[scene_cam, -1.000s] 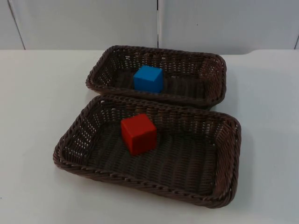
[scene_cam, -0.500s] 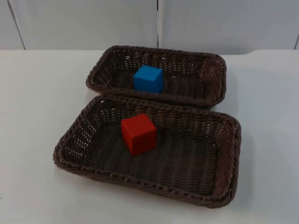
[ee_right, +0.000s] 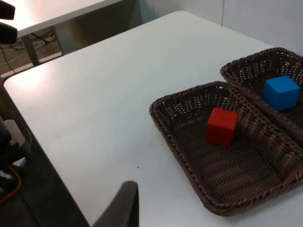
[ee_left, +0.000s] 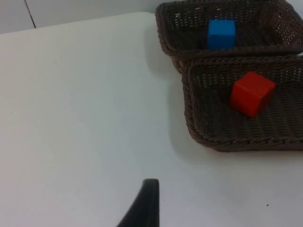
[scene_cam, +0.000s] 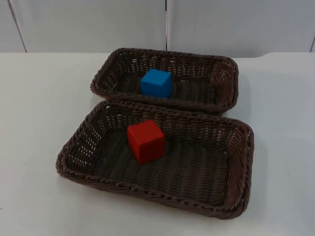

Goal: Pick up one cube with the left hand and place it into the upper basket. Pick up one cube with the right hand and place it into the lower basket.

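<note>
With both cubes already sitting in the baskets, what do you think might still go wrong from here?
The red cube lies in the lower basket and the blue cube in the upper basket, so little remains. The baskets' rims look to be touching, so nudging one would likely shift the other. A further reach into a basket could catch its raised woven wall.

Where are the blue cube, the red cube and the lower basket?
blue cube (scene_cam: pixel 156 82), top view, front face.
red cube (scene_cam: pixel 145 141), top view, upper front edge.
lower basket (scene_cam: pixel 147 190), top view, near rim.
</note>
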Motion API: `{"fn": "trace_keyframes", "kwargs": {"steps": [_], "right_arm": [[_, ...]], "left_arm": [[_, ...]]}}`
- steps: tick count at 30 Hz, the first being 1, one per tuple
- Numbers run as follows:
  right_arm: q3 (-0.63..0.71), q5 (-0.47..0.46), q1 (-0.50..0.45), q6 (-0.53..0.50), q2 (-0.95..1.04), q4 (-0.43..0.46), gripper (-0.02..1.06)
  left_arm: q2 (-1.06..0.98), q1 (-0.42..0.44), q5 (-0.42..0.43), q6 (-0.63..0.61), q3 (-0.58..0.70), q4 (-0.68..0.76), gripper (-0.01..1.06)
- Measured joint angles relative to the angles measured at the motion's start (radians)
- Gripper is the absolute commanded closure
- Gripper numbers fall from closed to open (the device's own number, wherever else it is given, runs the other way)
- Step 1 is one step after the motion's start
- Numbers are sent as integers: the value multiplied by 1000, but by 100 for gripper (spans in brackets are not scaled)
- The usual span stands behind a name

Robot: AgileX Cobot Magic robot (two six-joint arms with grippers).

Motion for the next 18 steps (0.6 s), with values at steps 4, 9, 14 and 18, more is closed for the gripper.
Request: {"fn": "trace_keyframes", "kwargs": {"steps": [4,9,14,18], "right_arm": [[0,66,0,13,-77,-14,-1],[0,152,0,65,-155,-79,-1],[0,227,0,105,-247,-126,-1],[0,267,0,108,-265,-128,-1]], "left_arm": [[0,0,0,0,0,0,17],[0,0,0,0,0,0,17],[0,0,0,0,0,0,17],[0,0,0,0,0,0,17]]}}
